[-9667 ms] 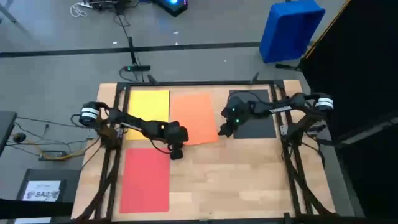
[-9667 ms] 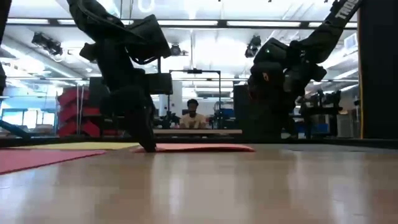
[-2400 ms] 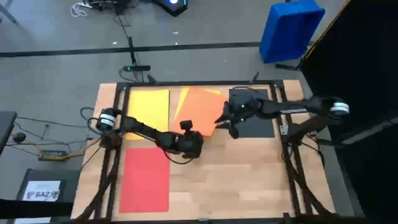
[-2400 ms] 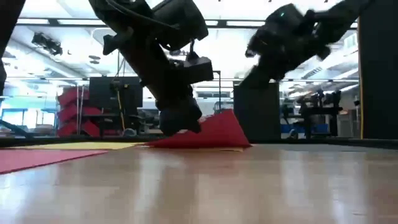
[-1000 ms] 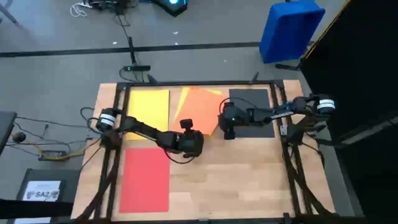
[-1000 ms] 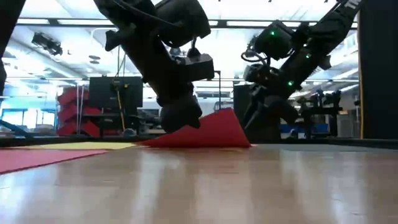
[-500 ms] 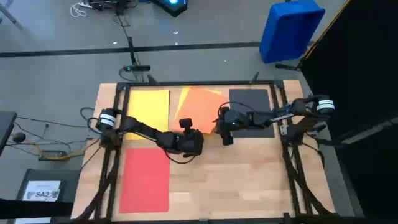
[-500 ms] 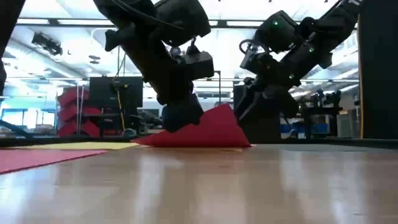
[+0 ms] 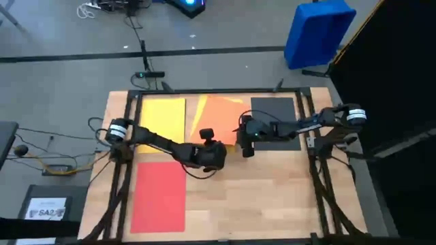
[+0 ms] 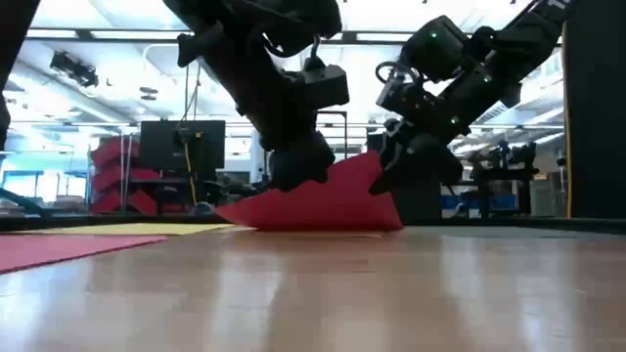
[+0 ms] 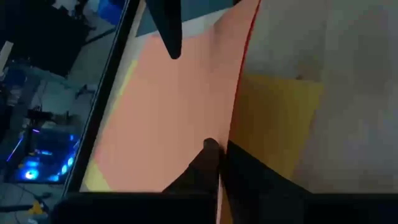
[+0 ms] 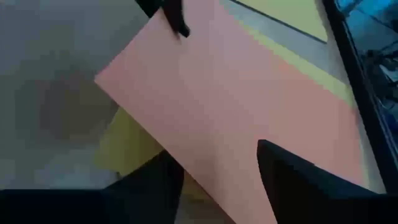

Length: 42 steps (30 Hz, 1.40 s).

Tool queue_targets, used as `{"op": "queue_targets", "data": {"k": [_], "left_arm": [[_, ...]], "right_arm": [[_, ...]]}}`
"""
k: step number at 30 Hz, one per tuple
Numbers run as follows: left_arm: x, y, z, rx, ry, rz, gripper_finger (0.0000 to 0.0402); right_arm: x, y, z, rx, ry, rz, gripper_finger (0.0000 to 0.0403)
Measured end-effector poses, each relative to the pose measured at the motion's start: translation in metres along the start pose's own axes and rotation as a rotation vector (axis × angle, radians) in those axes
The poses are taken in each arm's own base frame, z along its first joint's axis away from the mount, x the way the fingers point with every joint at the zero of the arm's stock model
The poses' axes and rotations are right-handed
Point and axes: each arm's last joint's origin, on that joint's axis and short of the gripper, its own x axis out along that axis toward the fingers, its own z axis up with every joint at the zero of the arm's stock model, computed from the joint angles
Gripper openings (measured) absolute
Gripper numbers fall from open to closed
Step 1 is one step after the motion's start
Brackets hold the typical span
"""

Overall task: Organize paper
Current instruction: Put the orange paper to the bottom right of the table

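— Holding anything with the left gripper point(image 11: 216, 152)?

— Yes. Pinched tight on the near edge of the orange sheet point(image 9: 221, 116), near mid-table. Fingers pressed together, only paper between them.

— Lying flat, or lifted?

— Lifted along that near edge; seen from table height, rising to a peak on its right side. Far edge down on the table point(image 9: 272, 197).

— And the right gripper point(image 9: 244, 146)?

— Just beside the sheet's right near corner, low over the wood. Jaws parted about halfway, straddling the raised edge. Gripping nothing; touching or not, cannot tell.

— Anything beneath the orange?

— A second yellow sheet point(image 9: 198, 112), showing as a strip along the orange's left edge, and again under the raised part in the left wrist view.

— Where else on the table?

— Yellow sheet point(image 9: 163, 117) flat at the far left, just beside the orange. Black sheet point(image 9: 279, 112) flat at the far right, partly under the right arm. Red sheet point(image 9: 159, 197) flat at the near left, well apart from both grippers.
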Motion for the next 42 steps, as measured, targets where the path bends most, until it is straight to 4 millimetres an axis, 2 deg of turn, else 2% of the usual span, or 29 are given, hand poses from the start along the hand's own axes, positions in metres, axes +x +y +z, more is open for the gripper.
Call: {"op": "queue_targets", "data": {"k": [8, 12, 19, 27, 33, 38, 42], "left_arm": [[0.000, 0.000, 0.001, -0.006, -0.004, -0.014, 0.0000], [0.000, 0.000, 0.001, -0.007, -0.004, -0.014, 0.0000], [0.000, -0.001, 0.000, -0.007, -0.004, -0.021, 0.0000], [0.000, -0.001, 0.000, -0.007, 0.000, -0.034, 0.0000], [0.000, -0.002, -0.002, -0.011, 0.012, -0.049, 0.0000], [0.000, -0.002, -0.003, -0.005, 0.020, -0.063, 0.0000], [0.000, -0.002, -0.003, -0.006, 0.022, -0.076, 0.0000]], "right_arm": [[0.000, 0.000, 0.000, 0.001, 0.003, -0.004, 0.0101], [0.000, 0.001, 0.000, 0.022, -0.008, 0.015, 0.0092], [0.001, 0.001, 0.000, 0.060, -0.014, 0.021, 0.0116], [0.028, 0.013, -0.014, 0.058, 0.038, 0.027, 0.0165], [0.029, 0.012, -0.016, 0.049, 0.066, -0.037, 0.0176], [0.026, 0.010, -0.013, 0.045, 0.057, -0.082, 0.0151], [0.026, 0.013, -0.010, 0.039, 0.036, -0.083, 0.0105]]}}
